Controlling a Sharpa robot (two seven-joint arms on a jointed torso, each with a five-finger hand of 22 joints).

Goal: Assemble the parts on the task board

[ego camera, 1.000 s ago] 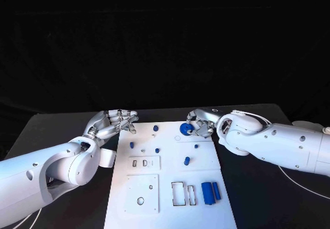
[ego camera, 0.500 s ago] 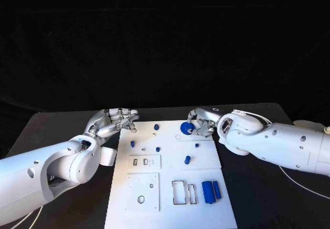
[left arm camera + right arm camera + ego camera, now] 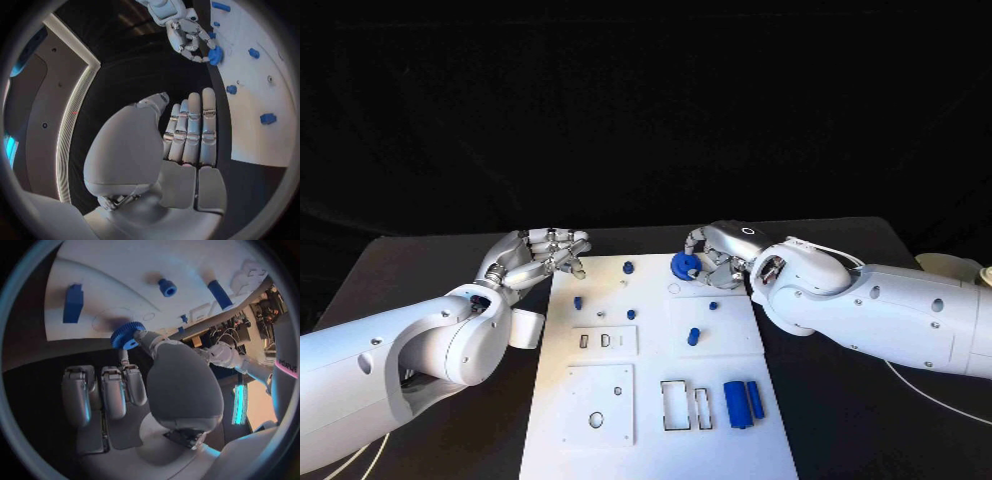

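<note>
1. Head view, nearest edge of the task board (image 3: 661, 400): two long blue blocks (image 3: 743, 402) lie side by side, just beside a pair of dark-outlined rectangular slots (image 3: 685, 405).
2. Farther in, a short blue peg (image 3: 691, 337) stands near the middle of the board, with a smaller blue piece (image 3: 713, 307) beyond it.
3. On the board's left side sits another blue peg (image 3: 576, 301), and a blue peg (image 3: 629, 267) stands near the far edge.
4. At the far right edge of the board, the right hand (image 3: 708, 258) pinches a blue knurled wheel (image 3: 684, 266) between thumb and fingers (image 3: 133, 382); the right wrist view shows the wheel over the board's edge.
5. At the far left corner, the left hand (image 3: 538, 255) holds nothing, its fingers (image 3: 190, 131) straight and side by side above the black desk (image 3: 401, 270), just beside the board.
</note>
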